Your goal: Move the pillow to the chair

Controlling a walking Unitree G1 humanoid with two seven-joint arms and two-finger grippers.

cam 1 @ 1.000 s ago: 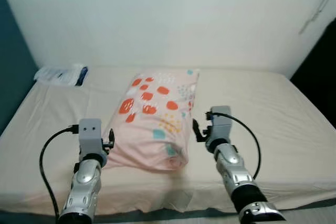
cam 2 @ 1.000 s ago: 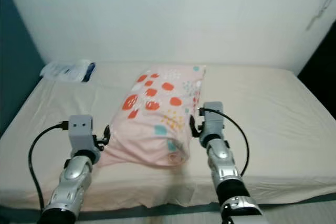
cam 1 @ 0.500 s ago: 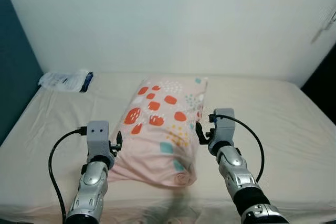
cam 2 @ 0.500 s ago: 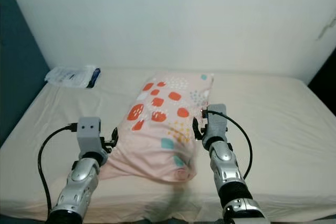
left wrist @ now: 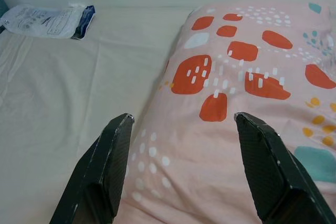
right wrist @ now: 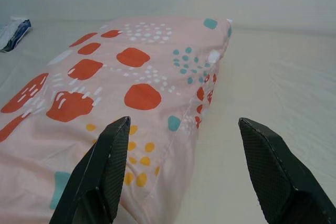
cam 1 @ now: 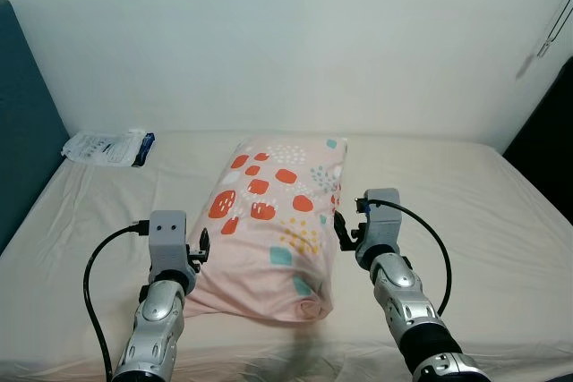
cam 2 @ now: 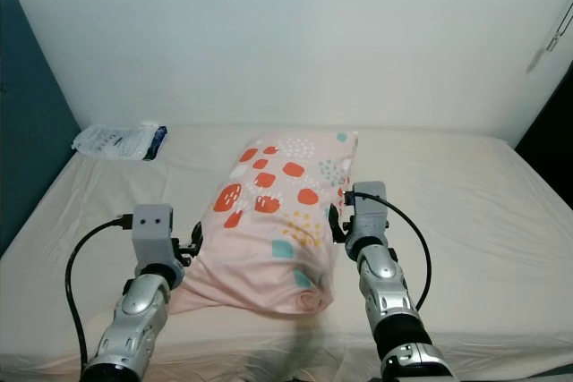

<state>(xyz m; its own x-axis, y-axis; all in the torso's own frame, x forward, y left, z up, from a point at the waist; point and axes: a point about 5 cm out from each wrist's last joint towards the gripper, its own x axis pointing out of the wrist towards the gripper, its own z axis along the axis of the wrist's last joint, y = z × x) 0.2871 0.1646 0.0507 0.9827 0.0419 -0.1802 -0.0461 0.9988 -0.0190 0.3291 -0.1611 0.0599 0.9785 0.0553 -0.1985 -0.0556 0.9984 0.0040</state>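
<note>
A pink pillow (cam 1: 273, 221) with red, teal and yellow marks lies lengthwise on the cream bed (cam 1: 466, 194). My left gripper (cam 1: 199, 248) is at the pillow's left near edge, open, its fingers (left wrist: 107, 161) spread over the pillow's side (left wrist: 220, 108). My right gripper (cam 1: 341, 228) stands at the pillow's right edge, also open; its fingers (right wrist: 265, 166) straddle the pillow's seam (right wrist: 173, 124). Neither holds anything.
A white plastic packet (cam 1: 107, 146) with a dark blue end lies at the bed's far left corner. A dark teal headboard (cam 1: 22, 123) rises on the left. A white wall (cam 1: 286, 33) stands behind the bed; a dark shape (cam 1: 551, 123) is at the right.
The camera has tilted upward, so the bed's near edge has left the picture. Both grippers stay at the pillow's sides, open as before.
</note>
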